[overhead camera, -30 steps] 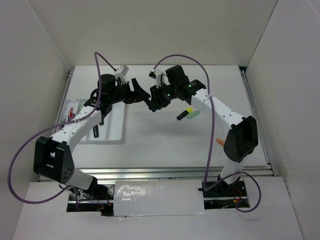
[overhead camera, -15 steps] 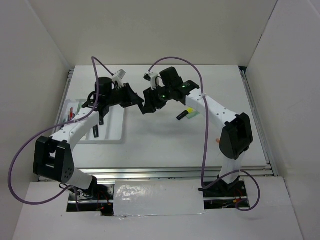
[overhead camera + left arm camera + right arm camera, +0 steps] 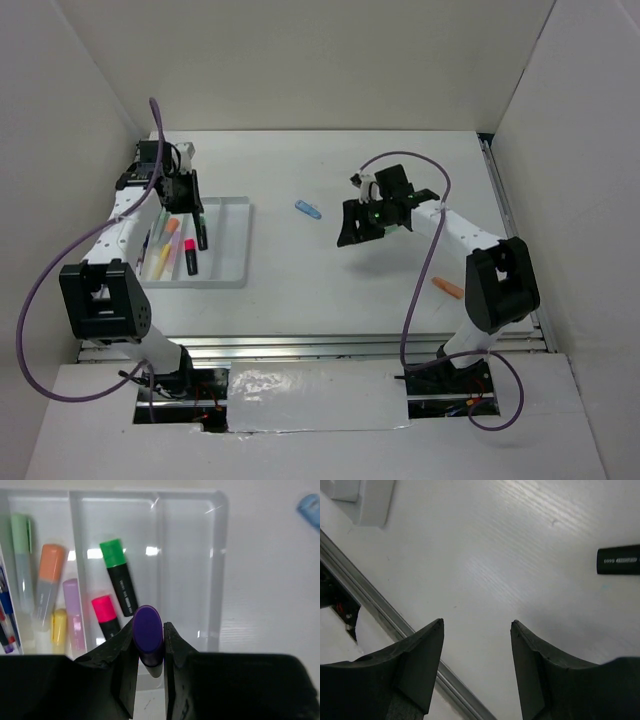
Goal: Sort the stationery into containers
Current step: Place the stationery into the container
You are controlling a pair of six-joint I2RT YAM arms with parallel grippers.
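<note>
My left gripper (image 3: pixel 149 625) is shut on a purple marker (image 3: pixel 148 632), held cap-up over the white tray (image 3: pixel 217 570). In the top view the left gripper (image 3: pixel 189 203) hangs above the tray (image 3: pixel 228 245) at the left. Under it in the tray lie a green-capped black marker (image 3: pixel 120 582), a pink-capped one (image 3: pixel 105 615), and orange (image 3: pixel 49 582), mint (image 3: pixel 22 550), lilac (image 3: pixel 73 612) and yellow (image 3: pixel 59 628) highlighters. My right gripper (image 3: pixel 477 625) is open and holds nothing, hovering over bare table right of centre (image 3: pixel 352 226). A black marker (image 3: pixel 619 560) lies beside it.
A blue pen (image 3: pixel 309 209) lies on the table between the two arms. An orange pen (image 3: pixel 448 288) lies near the right arm's base. Thin pens (image 3: pixel 5 622) fill the tray's leftmost slot. A metal rail (image 3: pixel 380 612) runs along the table's near edge. White walls enclose the table.
The two grippers were close together over the middle. The left arm has swung left over the tray with the purple marker. The right arm has drawn back to the right, its gripper open.
</note>
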